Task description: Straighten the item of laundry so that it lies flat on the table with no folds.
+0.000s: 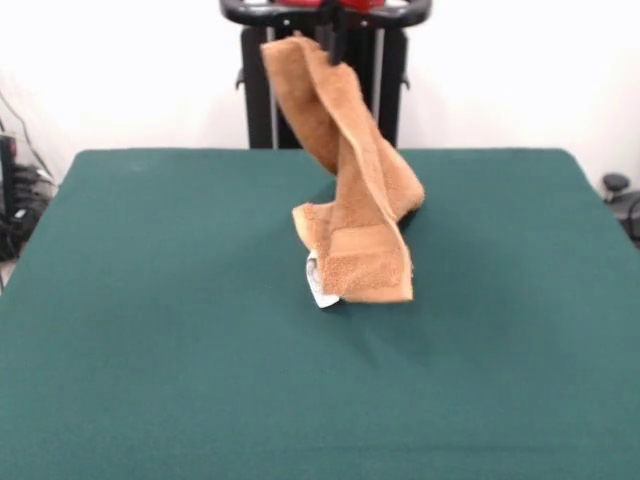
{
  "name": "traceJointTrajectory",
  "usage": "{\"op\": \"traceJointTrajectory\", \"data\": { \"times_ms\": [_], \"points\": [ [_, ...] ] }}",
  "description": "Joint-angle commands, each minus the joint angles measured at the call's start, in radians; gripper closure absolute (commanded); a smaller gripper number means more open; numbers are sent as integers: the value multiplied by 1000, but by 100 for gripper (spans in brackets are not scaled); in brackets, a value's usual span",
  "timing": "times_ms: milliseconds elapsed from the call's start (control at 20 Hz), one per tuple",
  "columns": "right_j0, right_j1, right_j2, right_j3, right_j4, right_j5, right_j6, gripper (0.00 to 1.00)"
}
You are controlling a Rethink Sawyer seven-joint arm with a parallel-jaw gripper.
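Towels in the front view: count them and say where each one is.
1. The orange-tan terry cloth towel hangs twisted from the black claw at the top, its lower end near the dark green felt table. Nothing seems hidden behind it.

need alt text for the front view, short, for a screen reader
An orange-tan towel hangs twisted from the robot's gripper above a dark green table, its lower end and a white tag near the tabletop. A white wall is behind.

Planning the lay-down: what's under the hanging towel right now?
Under the towel, only green table shows; a white tag peeks out at its lower edge. The spot beneath the towel's bottom end is covered. The hand holds the top.
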Motion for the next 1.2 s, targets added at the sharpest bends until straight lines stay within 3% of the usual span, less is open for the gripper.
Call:
{"op": "traceJointTrajectory", "data": {
  "times_ms": [50,650,1200],
  "points": [
    [106,96,52,-85,19,142,228,100],
    [278,286,-62,-271,102,155,465,100],
    [455,513,-187,-332,154,-60,676,100]
  ]
}}
